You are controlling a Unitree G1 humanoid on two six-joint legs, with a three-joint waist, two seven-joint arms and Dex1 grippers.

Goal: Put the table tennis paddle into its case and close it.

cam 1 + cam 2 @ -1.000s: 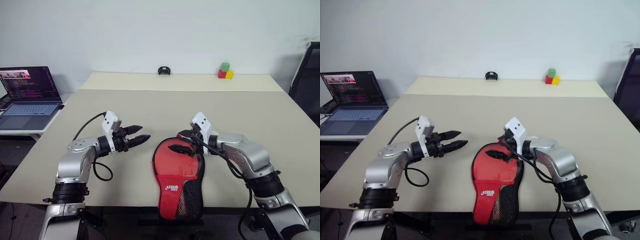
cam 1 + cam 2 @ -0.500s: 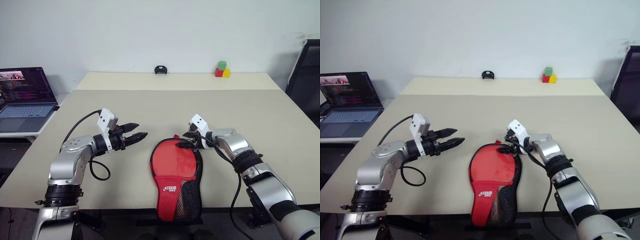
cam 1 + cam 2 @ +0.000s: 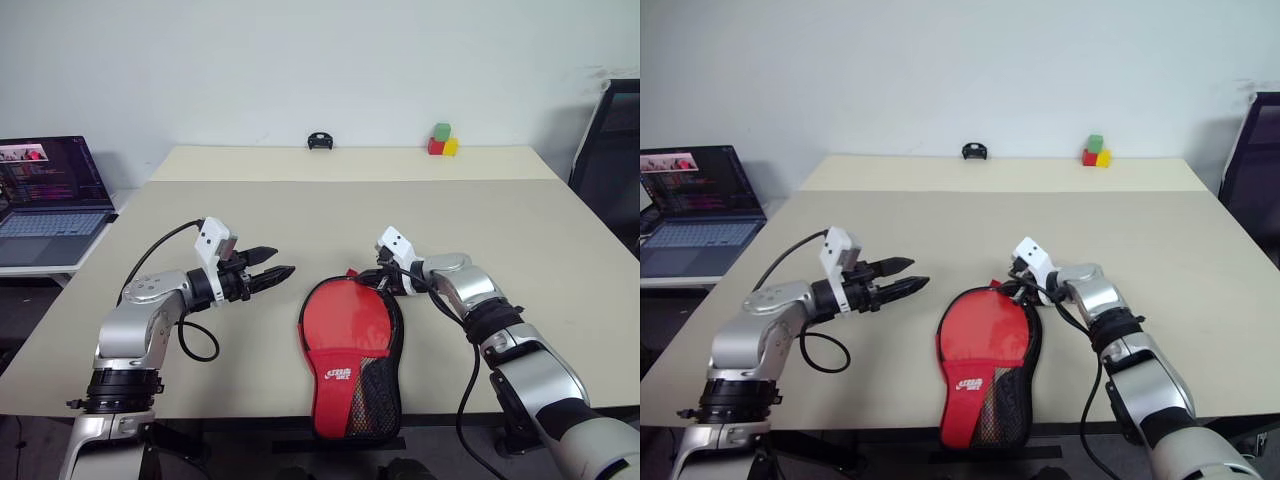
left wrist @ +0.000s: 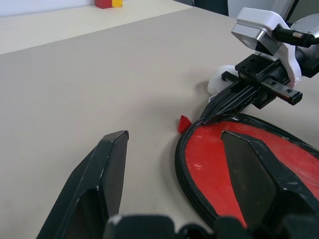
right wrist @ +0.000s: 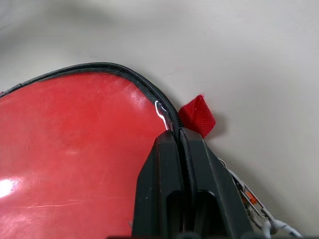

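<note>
Right wrist view gives us the right gripper (image 5: 180,135) pinched tight on the case (image 5: 75,144) rim by a small red tab (image 5: 197,115); the paddle inside we cannot make out. The case lies at the table's (image 3: 300,210) near edge, around six o'clock. At nine o'clock of it, our left gripper (image 3: 278,272) hangs parted, empty.

The laptop (image 3: 45,195) is cut off by the picture's edge, and the small dark object (image 3: 320,140) at the table's far edge is too small to identify.

Left fingers (image 3: 281,272) apart, level; right fingers (image 5: 180,144) together.
</note>
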